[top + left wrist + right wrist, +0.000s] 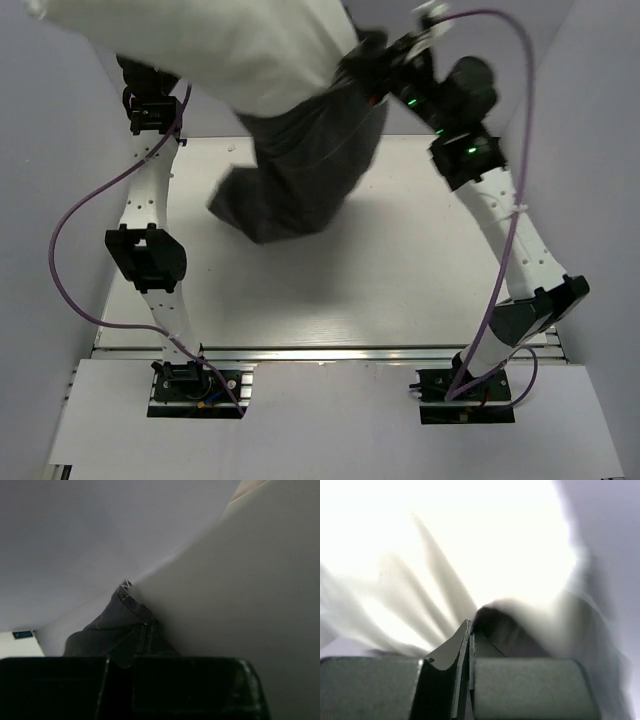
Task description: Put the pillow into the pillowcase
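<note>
Over table [420,280], pillowcase [300,175] in right hand [469,630]

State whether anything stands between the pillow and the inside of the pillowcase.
Nothing visible does. The pillow already sits partly inside the pillowcase, lifted above the table. The left gripper and the right gripper each pinch the case's dark fabric.

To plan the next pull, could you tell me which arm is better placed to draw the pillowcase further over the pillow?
Probably left: the left gripper pinches the pillowcase rim against the pillow, whose uncovered bulk extends to that side. The right gripper grips the pillowcase's other side.
</note>
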Robot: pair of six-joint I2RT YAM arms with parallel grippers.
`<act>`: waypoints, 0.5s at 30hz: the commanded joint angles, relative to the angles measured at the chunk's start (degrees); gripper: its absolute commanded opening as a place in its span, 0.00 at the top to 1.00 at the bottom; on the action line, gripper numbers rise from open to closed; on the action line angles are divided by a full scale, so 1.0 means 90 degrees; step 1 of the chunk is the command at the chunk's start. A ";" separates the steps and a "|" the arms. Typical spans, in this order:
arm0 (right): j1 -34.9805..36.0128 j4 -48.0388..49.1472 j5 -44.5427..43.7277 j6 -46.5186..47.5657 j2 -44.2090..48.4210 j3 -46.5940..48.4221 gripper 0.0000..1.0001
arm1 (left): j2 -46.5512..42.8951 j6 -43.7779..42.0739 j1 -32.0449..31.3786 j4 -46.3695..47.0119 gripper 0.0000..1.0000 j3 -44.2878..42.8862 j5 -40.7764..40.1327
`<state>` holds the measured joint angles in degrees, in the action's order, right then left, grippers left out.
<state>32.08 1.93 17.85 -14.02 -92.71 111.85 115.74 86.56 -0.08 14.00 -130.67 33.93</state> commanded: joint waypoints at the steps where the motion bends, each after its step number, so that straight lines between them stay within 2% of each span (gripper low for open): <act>1: -0.1297 0.0563 -0.0217 -0.0844 -0.0195 0.0267 1.00 | -0.0360 -0.0253 -0.0070 -0.0316 1.00 0.0192 0.0028; 4: -0.1279 -0.0427 0.0153 -0.0591 -0.0392 -0.0394 1.00 | -0.0079 -0.0068 -0.0109 -0.0139 1.00 -0.0224 -0.0069; 5: -0.1279 -0.0729 0.0223 -0.0620 -0.0422 -0.0648 1.00 | 0.0116 0.0029 -0.0118 -0.0178 1.00 -0.1078 -0.0098; 7: -0.1240 -0.0976 0.0185 -0.0474 -0.0558 -0.0846 1.00 | 0.0489 0.0410 -0.0148 -0.0053 1.00 -0.1661 -0.0099; 8: -0.1240 -0.1025 0.0166 -0.0464 -0.0617 -0.0740 1.00 | 0.0422 0.0517 -0.0138 0.0151 1.00 -0.1605 -0.0050; 11: -0.1201 -0.0899 0.0146 -0.0152 -0.0821 0.0225 1.00 | -0.0249 0.0149 -0.0148 0.0172 1.00 -0.0290 0.0223; 12: -0.1143 -0.1034 0.0127 -0.0006 -0.0900 0.0566 1.00 | -0.0417 0.0060 -0.0167 0.0511 1.00 0.0604 0.0214; 13: -0.0978 -0.1122 0.0068 0.0314 -0.1016 0.1044 1.00 | -0.0516 0.0079 -0.0196 0.0708 1.00 0.0864 0.0195; 14: -0.0889 -0.1171 0.0058 0.0492 -0.1018 0.1087 1.00 | -0.0449 0.0098 -0.0216 0.1000 1.00 0.0896 0.0195; 15: -0.0791 -0.1114 -0.0029 0.0667 -0.0989 0.1030 1.00 | -0.0265 0.0128 -0.0284 0.1042 1.00 0.0268 0.0243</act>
<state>22.37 -12.58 17.52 -13.93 -106.72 113.21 117.10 87.53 -2.02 13.65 -124.73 37.04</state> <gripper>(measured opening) 0.012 0.009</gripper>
